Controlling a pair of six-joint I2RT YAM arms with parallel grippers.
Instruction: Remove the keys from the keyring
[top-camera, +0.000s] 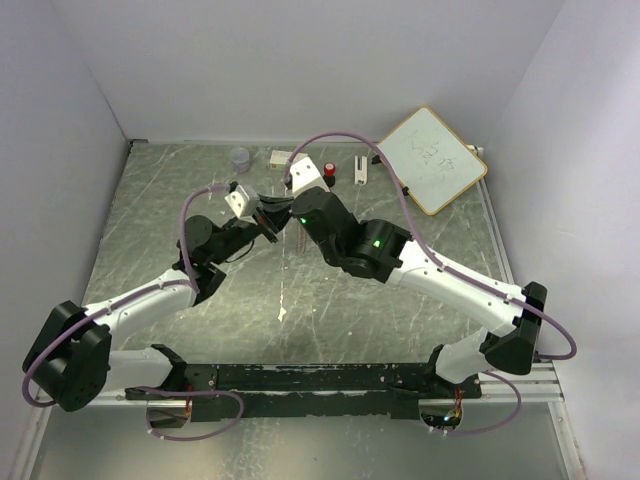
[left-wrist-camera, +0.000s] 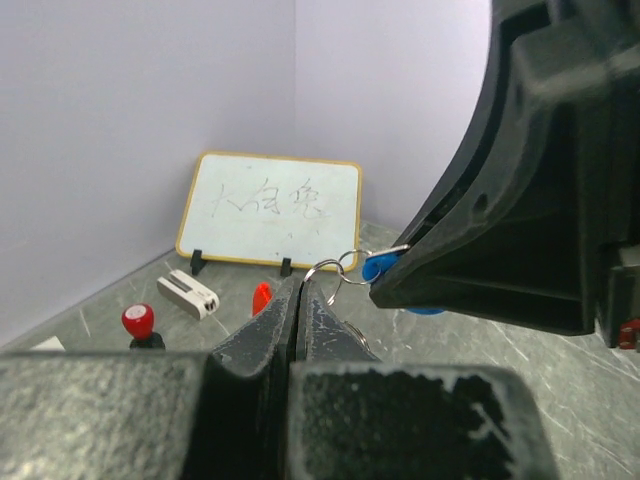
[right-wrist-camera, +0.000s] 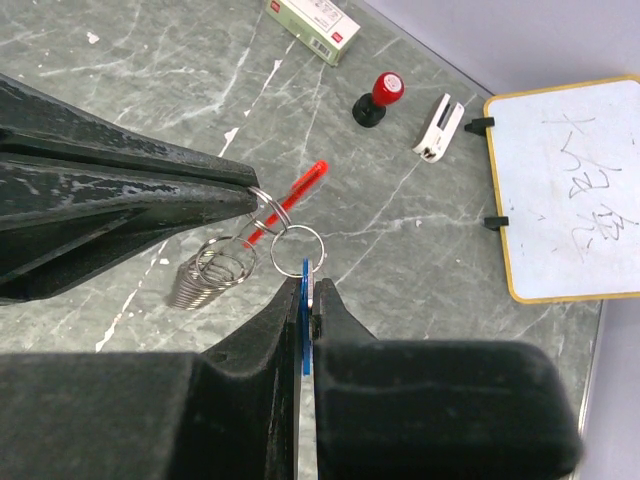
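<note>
Item: surface, marbled grey, lying below; left gripper, shut fast on the small ring, to be held still; right gripper, pinched shut; silver bunch, hung from that small ring; keyring, along whose coil is best wound, not tugged, the blue-headed key, held in the right gripper.

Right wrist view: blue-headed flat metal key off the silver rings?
No: the blue-headed flat metal key, pinched in the right gripper, is threaded on a small silver ring linked to the silver keyring the left gripper holds.
</note>
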